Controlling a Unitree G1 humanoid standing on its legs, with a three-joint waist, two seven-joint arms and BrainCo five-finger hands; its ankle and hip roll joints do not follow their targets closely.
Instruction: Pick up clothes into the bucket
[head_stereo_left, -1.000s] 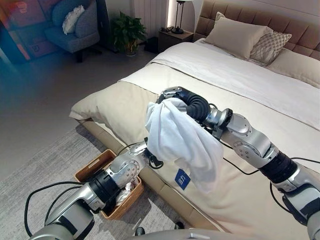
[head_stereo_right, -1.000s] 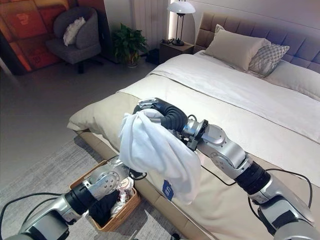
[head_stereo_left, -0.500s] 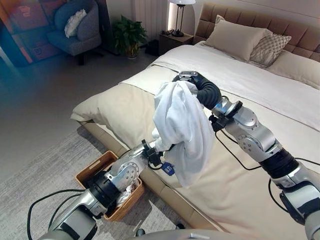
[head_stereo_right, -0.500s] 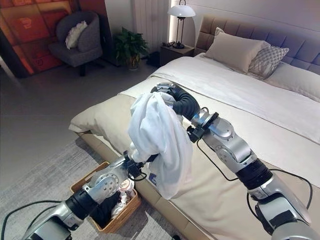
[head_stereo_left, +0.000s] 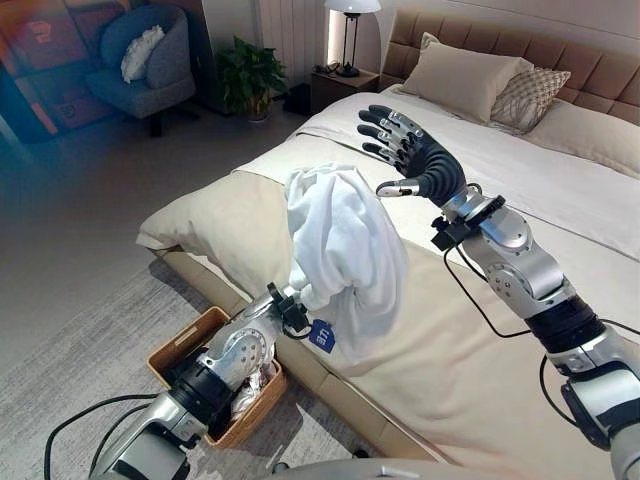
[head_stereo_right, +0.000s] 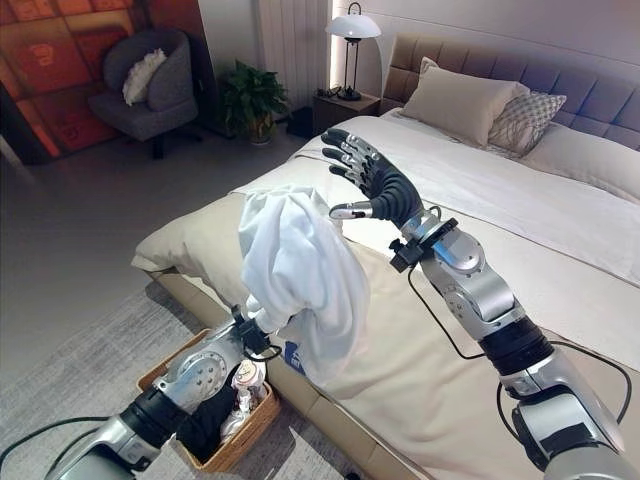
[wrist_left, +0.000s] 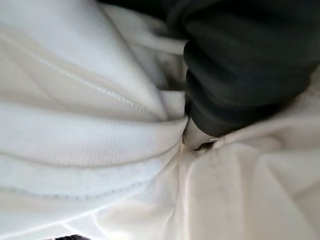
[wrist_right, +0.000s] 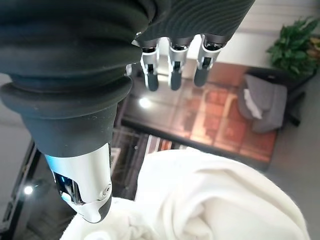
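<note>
A white garment (head_stereo_left: 345, 250) with a small blue tag (head_stereo_left: 322, 336) hangs in a bunch over the edge of the bed, draped over my raised left hand (wrist_left: 235, 75), which is buried in the cloth. My right hand (head_stereo_left: 415, 155) is open, fingers spread, in the air just above and to the right of the garment and apart from it. In the right wrist view the white garment (wrist_right: 215, 200) lies below the straight fingers (wrist_right: 172, 70). A woven basket (head_stereo_left: 182, 338) stands on the rug beside the bed, under my left forearm, with dark and light clothes in it.
The beige bed (head_stereo_left: 480, 370) spans the right, with pillows (head_stereo_left: 470, 75) at the headboard. A nightstand with a lamp (head_stereo_left: 348, 40), a potted plant (head_stereo_left: 245, 70) and a grey armchair (head_stereo_left: 145, 55) stand at the back left. Open floor and rug lie to the left.
My right hand has let go of the white garment, opened and lifted off to the right. The garment now hangs from my left hand alone, a little further left.
</note>
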